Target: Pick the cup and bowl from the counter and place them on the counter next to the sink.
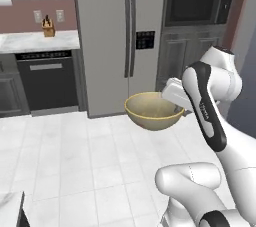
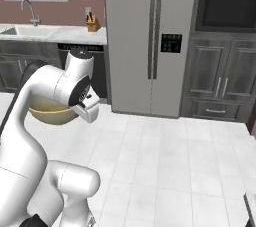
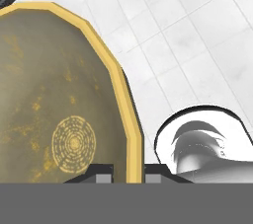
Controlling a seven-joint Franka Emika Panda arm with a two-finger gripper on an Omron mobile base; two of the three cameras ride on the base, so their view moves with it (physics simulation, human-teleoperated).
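One of the two pieces is in hand: the bowl [image 1: 153, 111] hangs in the air above the white floor tiles [image 1: 75, 161], well apart from any worktop, so by my reckoning the carry is under way and the set-down is not yet done. No cup can be made out, so how that half stands I cannot tell.

Going left to right in the right base view, the sink [image 2: 20, 30] sits at the far left under its tall curved tap [image 2: 31, 11], let into the counter [image 2: 75, 35] of white veined marble. A knife block [image 2: 92, 23] stands further along that top. Then comes the tall grey fridge [image 2: 145, 41], smooth and flat-fronted, and dark wood-grain cabinets [image 2: 220, 81].

In the hand view the gripper [image 3: 127, 172] has its two dark tips clenched on the bowl's rim, one inside, one outside. The bowl is wide, round and shallow, dull yellow-tan, with a mottled golden inside and a ringed pattern at its centre.
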